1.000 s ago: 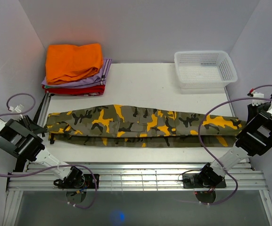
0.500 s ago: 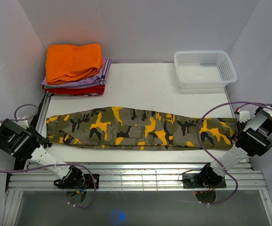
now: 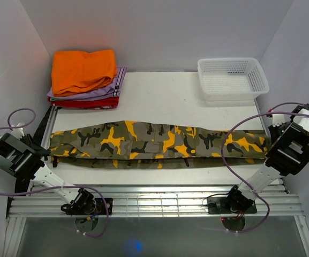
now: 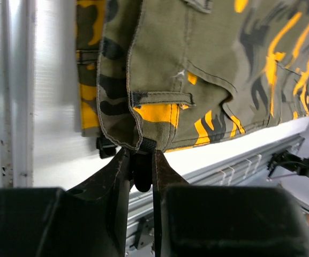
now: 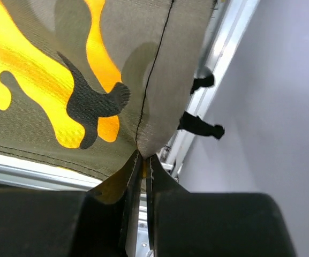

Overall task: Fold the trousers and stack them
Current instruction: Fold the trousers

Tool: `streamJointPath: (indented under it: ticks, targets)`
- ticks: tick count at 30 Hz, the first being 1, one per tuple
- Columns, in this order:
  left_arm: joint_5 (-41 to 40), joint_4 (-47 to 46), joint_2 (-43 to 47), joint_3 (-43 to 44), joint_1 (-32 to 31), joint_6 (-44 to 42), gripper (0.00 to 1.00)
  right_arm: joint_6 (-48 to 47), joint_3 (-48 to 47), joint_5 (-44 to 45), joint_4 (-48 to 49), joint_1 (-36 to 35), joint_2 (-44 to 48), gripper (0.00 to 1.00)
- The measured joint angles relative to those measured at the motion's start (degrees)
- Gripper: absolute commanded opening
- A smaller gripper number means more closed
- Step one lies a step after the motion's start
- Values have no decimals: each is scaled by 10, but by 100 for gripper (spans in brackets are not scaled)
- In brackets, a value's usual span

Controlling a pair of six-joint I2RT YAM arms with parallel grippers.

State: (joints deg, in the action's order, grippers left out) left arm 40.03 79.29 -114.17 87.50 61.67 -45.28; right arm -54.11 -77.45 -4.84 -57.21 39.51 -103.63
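1. Near edge: both arm bases sit on the rail (image 3: 154,194).
2. Left gripper (image 4: 142,155): fingers clamped on a corner of the trousers (image 3: 159,144) at their left end, where a belt loop and pocket seams show. A bunched fold of cloth fills the narrow gap between the jaws.
3. Right gripper (image 5: 142,158): fingers pressed together on a corner of the trousers at their right end, beside a stitched seam.
4. Trousers: folded lengthwise into one long band, stretched left to right across the near half of the table (image 3: 165,96), spanning almost its full width.
5. Far left corner: an orange garment (image 3: 83,69) lies folded on top of a lilac garment (image 3: 119,79) and a red garment (image 3: 84,103).
6. Far right corner: a white basket (image 3: 234,95), well apart from the trousers.
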Motion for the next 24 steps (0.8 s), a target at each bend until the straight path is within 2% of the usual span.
streamJointPath:
  ticks: [4,10,19,20,21,22,23,24]
  targets:
    - [18,63,0,40,-1,-19,0,-20,-49,-24,-46,19,5,8]
    - [24,87,0,53,-1,-38,0,-46,-39,-29,-64,46,24,8]
    - [-1,-35,9,-16,0,-32,1,-53,107,14,27,59,18,8]
    - [-4,-42,9,-23,0,-31,10,-52,112,18,33,59,15,11]
    - [-7,-48,9,-28,0,-32,19,-51,115,20,37,59,13,19]
    - [-9,-52,9,-32,0,-34,29,-50,115,22,38,59,11,33]
    - [-9,-55,9,-33,0,-42,47,-47,115,24,38,59,11,39]
    - [-7,-61,12,-36,1,-55,53,-47,113,29,38,59,11,46]
